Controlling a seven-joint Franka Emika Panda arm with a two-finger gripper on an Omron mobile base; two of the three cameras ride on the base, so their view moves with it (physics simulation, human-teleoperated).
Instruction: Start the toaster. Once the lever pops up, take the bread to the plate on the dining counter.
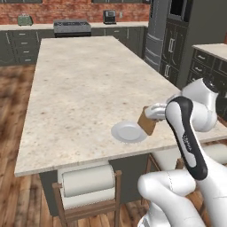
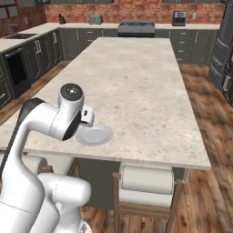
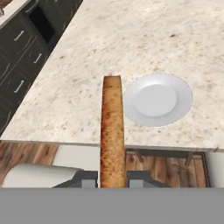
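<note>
Speckled beige stone tops the long dining counter, which carries everything that matters to us here. Near its near edge, toward the robot's corner, sits the small round white plate, bare and within reach. Our white arm's gripper has its jaws closed narrow on the square golden-brown bread, held on edge and above the counter just beside the plate. We judge that this upright grip comes from lifting it out of a slot; laying it flat remains.
</note>
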